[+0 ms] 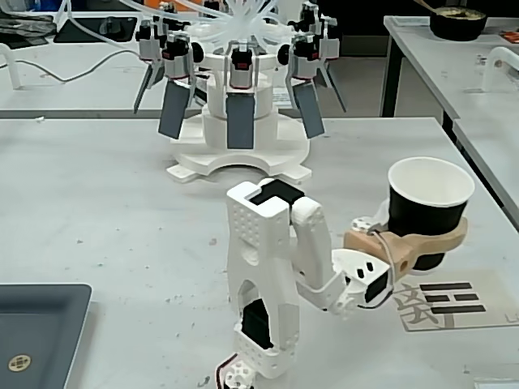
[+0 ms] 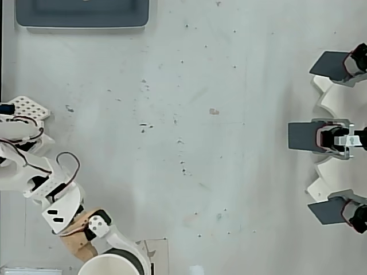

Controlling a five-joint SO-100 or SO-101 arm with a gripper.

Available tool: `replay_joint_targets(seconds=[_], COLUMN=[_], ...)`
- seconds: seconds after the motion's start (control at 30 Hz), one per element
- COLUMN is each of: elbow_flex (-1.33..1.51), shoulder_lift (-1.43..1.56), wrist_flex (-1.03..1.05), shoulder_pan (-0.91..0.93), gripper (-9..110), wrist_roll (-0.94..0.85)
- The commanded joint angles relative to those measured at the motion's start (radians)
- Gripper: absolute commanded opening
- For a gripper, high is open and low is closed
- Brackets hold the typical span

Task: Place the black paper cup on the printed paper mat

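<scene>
The black paper cup (image 1: 430, 212), white inside, hangs upright above the table at the right of the fixed view. My gripper (image 1: 431, 235) is shut on it, a tan finger (image 1: 405, 243) wrapping its front. The cup hovers over the near-left part of the printed paper mat (image 1: 451, 301), a beige sheet with dark bars and a grey character. In the overhead view only the cup's rim (image 2: 109, 263) shows at the bottom edge, with my gripper (image 2: 113, 262) around it and a corner of the mat (image 2: 157, 252) beside it.
A dark grey tray (image 1: 36, 332) lies at the table's near left, at the top (image 2: 83, 12) of the overhead view. A white stand with several hanging grey paddles (image 1: 239, 105) occupies the far middle, at the right edge (image 2: 335, 137) in the overhead view. The table's right edge lies just beyond the mat.
</scene>
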Motion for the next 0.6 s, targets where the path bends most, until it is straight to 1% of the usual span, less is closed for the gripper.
replay_joint_targets(seconds=[0.0,0.27,0.57], elbow_flex=[-0.069,-0.166,-0.295], shoulder_lift=[-0.031,-0.156,-0.304], wrist_flex=[-0.025,-0.034,-0.044], shoulder_pan=[0.031,0.081,0.094], gripper=[11,11,11], wrist_roll=[0.011,0.020,0.021])
